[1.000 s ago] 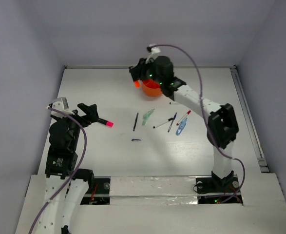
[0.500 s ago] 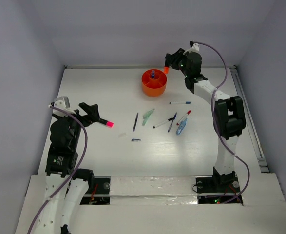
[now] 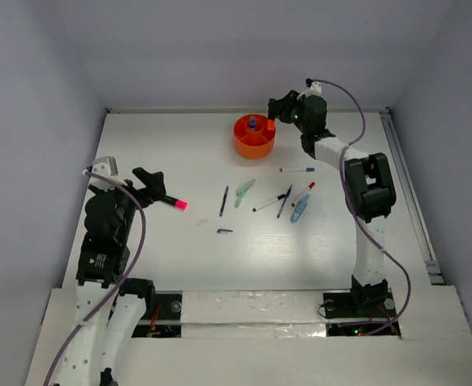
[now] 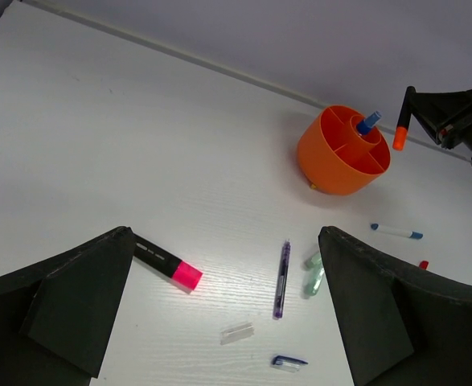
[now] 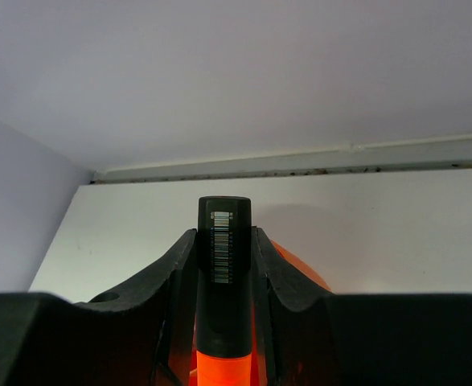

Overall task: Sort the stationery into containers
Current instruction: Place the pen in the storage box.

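Note:
The orange tub [image 3: 253, 141] stands at the back of the table, with a blue-capped bottle [image 3: 252, 123] upright in one compartment. My right gripper [image 3: 276, 112] hangs just right of the tub's rim, shut on a black marker with an orange cap [image 4: 401, 129]; the cap points down over the tub's right side. In the right wrist view the marker [image 5: 223, 289] sits between the fingers, with the tub [image 5: 304, 269] behind. My left gripper [image 3: 151, 186] is open at the left, next to a pink-capped black marker [image 3: 174, 202].
Loose on the table lie a dark blue pen [image 3: 223, 201], a pale green pen [image 3: 244, 193], a white pen with blue ends [image 3: 297, 170], a red-tipped white pen [image 3: 303, 194], a light blue pen [image 3: 299, 211], a small blue cap [image 3: 224, 231] and a clear piece [image 4: 237, 333].
My right gripper swung with the orange-capped marker from over the tub's left side out to the right, then came back a little toward the rim. The left arm barely moved.

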Controlling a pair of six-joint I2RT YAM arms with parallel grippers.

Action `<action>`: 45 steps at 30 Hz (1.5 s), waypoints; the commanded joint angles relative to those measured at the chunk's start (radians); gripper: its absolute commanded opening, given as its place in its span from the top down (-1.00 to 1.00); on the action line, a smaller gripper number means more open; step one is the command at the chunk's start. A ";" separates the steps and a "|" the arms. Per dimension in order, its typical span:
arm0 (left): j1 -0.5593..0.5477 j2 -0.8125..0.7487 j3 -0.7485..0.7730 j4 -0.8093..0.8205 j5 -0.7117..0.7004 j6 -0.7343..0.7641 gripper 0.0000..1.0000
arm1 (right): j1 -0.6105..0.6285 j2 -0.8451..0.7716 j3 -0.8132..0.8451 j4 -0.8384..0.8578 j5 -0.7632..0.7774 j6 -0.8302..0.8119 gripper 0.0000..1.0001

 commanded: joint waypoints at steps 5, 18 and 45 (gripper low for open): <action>0.017 0.009 0.030 0.048 0.017 0.009 -0.98 | 0.004 0.034 0.030 0.111 -0.024 -0.046 0.68; 0.017 0.010 0.028 0.051 0.020 0.011 -0.98 | 0.004 0.077 0.006 0.194 -0.074 -0.060 0.60; 0.026 -0.002 0.025 0.058 0.020 0.011 -0.98 | 0.004 -0.164 -0.217 0.283 -0.116 -0.070 -0.24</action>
